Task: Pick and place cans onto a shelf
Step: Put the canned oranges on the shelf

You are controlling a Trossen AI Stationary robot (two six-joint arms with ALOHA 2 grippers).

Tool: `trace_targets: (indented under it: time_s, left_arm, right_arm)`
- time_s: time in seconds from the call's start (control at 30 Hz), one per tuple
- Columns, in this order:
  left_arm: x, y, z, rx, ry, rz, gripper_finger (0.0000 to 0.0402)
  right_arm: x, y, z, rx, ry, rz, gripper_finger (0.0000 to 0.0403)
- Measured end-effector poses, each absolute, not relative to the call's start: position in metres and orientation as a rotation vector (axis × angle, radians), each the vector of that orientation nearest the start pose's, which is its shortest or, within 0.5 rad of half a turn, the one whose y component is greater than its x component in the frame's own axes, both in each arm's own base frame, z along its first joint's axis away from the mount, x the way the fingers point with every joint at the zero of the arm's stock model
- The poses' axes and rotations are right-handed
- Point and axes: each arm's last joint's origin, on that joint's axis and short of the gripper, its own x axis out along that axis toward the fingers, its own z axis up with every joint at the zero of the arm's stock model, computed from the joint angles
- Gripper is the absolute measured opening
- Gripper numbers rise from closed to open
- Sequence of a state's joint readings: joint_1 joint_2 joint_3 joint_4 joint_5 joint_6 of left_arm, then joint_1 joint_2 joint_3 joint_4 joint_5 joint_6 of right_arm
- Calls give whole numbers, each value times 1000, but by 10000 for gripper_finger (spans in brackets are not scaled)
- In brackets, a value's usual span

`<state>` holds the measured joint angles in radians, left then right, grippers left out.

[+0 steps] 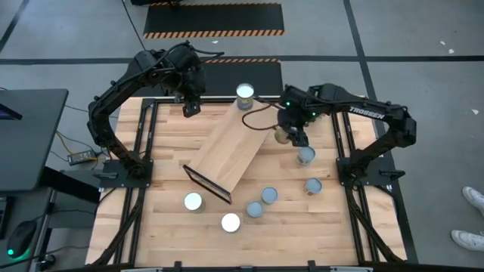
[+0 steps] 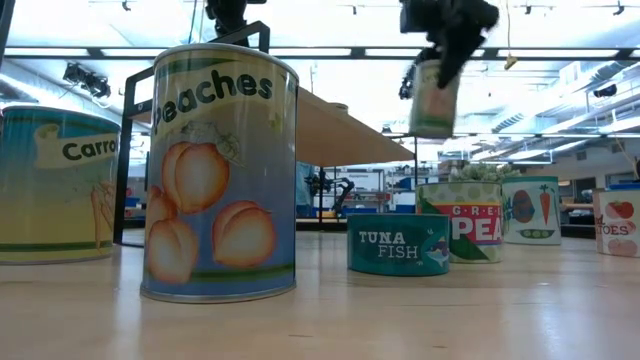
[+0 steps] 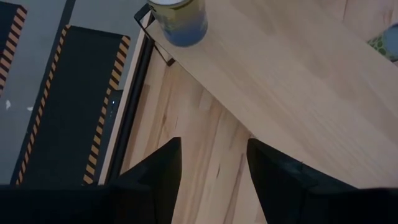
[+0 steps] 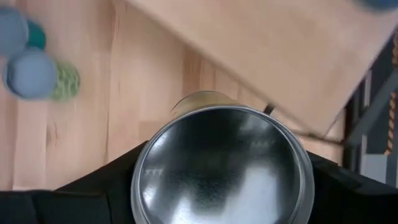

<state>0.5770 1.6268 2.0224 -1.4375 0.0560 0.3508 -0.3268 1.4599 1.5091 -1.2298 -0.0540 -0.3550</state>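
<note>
My right gripper (image 1: pixel 292 136) is shut on a can with a shiny silver top (image 4: pixel 221 165), high above the table beside the shelf's far right end; in the low view the can (image 2: pixel 435 98) hangs in the air. The shelf (image 1: pixel 231 147), a light-wood board with black frame ends, lies slantwise across the table's middle. One can (image 1: pixel 245 93) stands on its far end and also shows in the left wrist view (image 3: pixel 180 18). My left gripper (image 1: pixel 189 108) is open and empty above the table by the shelf's far left side (image 3: pixel 211 165). My right gripper pinches the can's round side wall (image 4: pixel 142 174) between its two fingers, one on each side, just under the top rim. The fingers come from above, pointing down. The can hangs below them, about upright and lifted clear of the table and the shelf.
Several more cans stand on the slatted tabletop: two right of the shelf (image 1: pixel 305 156) (image 1: pixel 313 186), two near its front end (image 1: pixel 269 196) (image 1: pixel 255 209), and two white-topped ones toward the near edge (image 1: pixel 231 222) (image 1: pixel 193 202). In the low view big cans (image 2: pixel 220 170) stand close.
</note>
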Motion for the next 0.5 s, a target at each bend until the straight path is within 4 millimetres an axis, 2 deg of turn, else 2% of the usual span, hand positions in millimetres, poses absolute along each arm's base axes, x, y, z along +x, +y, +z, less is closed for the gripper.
trace_targets:
  time_s: [0.2,0.4,0.5]
  left_arm:
    - [243,156,435,-5,1042,295,188]
    - [243,156,435,-6,1041,292,188]
    - [243,155,435,-24,1023,256,188]
  right_arm:
    - [290,-97,360,-94,1207,-23,316]
    - [320,-105,385,-176,1131,7,316]
    - [334,-109,388,-203,1107,45,316]
